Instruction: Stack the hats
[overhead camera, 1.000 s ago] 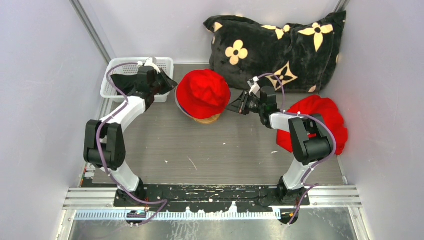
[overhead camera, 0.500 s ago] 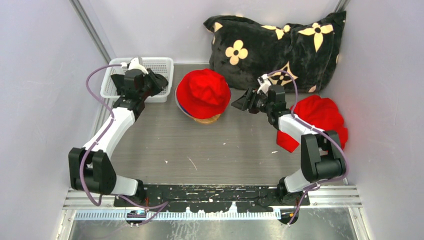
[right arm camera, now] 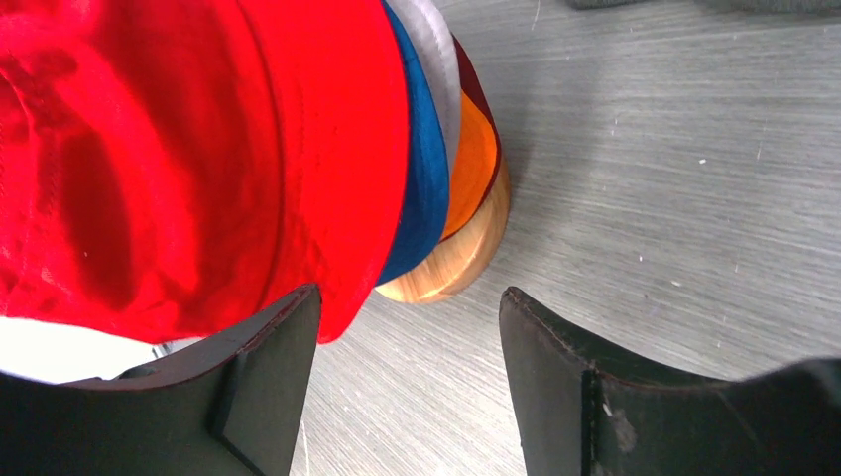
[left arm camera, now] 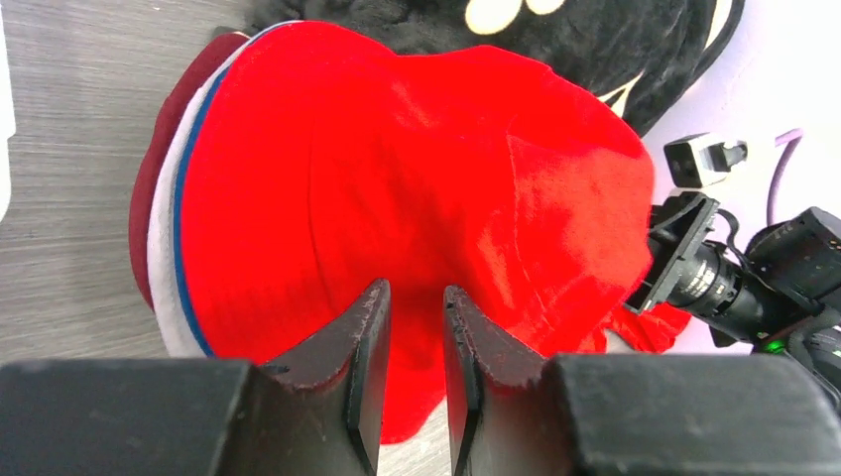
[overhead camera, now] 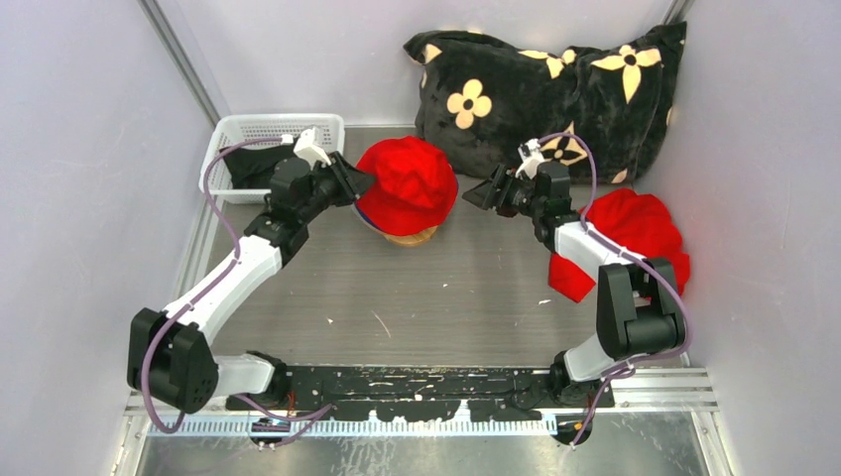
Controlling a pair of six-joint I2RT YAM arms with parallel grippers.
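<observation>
Hats [overhead camera: 405, 186]: five on the stand, one in the basket

Stack sits at mid-back of the desk [overhead camera: 426, 297] on a wooden stand [right arm camera: 466, 260]. Red hat [left arm camera: 397, 178] on top; the right wrist view shows edges of the blue hat [right arm camera: 426, 169], pale grey hat [right arm camera: 436, 40], maroon hat [right arm camera: 474, 79] and orange hat [right arm camera: 474, 159] under it.

Left hand [left arm camera: 417, 293]: at the stack's left brim, just above the red fabric. Fingers a narrow gap apart, nothing between them.

Right hand [right arm camera: 409, 297]: just right of the stack, clear of it. Fingers wide apart, empty; the stand and lower brims lie beyond the gap.

Black hat [overhead camera: 248, 164]: lies in the white basket [overhead camera: 268, 127] at back left, behind the left hand, apart from the stack.

Pillow [overhead camera: 536, 89] at back right; red cloth bundle [overhead camera: 645, 233] at right edge
</observation>
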